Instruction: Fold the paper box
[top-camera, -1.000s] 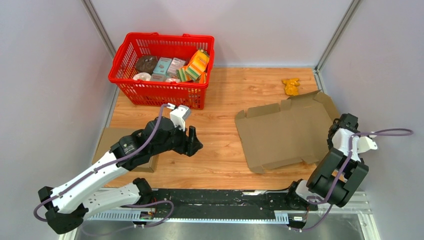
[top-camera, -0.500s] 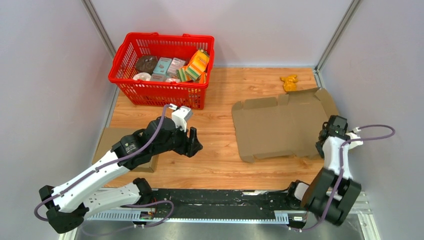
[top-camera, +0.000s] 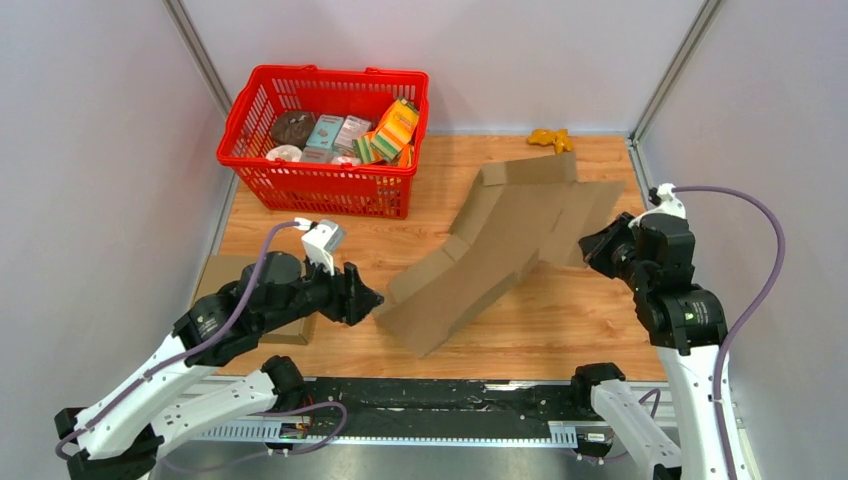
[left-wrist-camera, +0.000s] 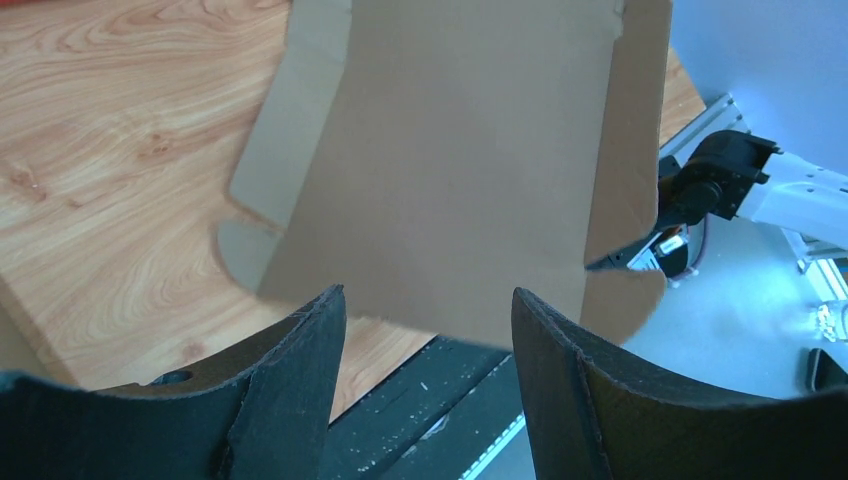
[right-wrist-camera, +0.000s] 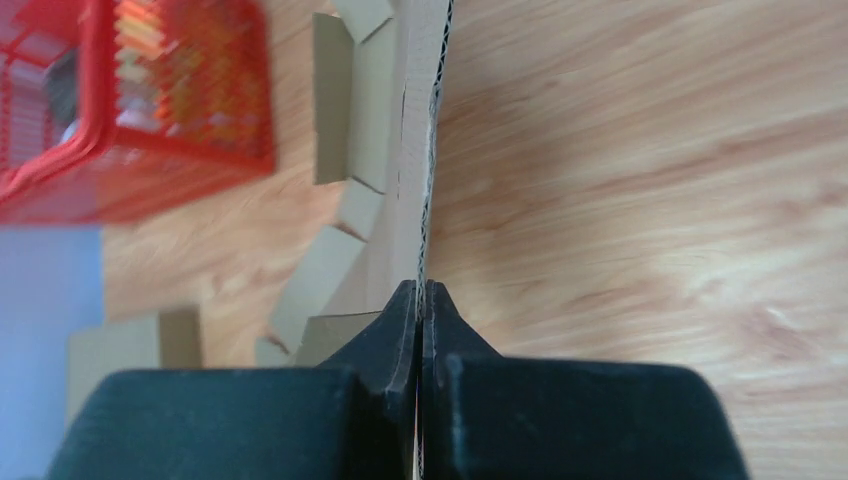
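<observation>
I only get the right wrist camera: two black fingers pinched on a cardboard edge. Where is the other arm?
Observer: From above, the left gripper sits right at the near-left corner of the cardboard sheet, its jaws open.
Operator: Is the sheet lying flat?
Observer: No. The right gripper holds its right edge raised, so it tilts down toward the left arm.
Operator: What is that red blur?
Observer: A red basket filled with small packaged goods, at the far left.
</observation>
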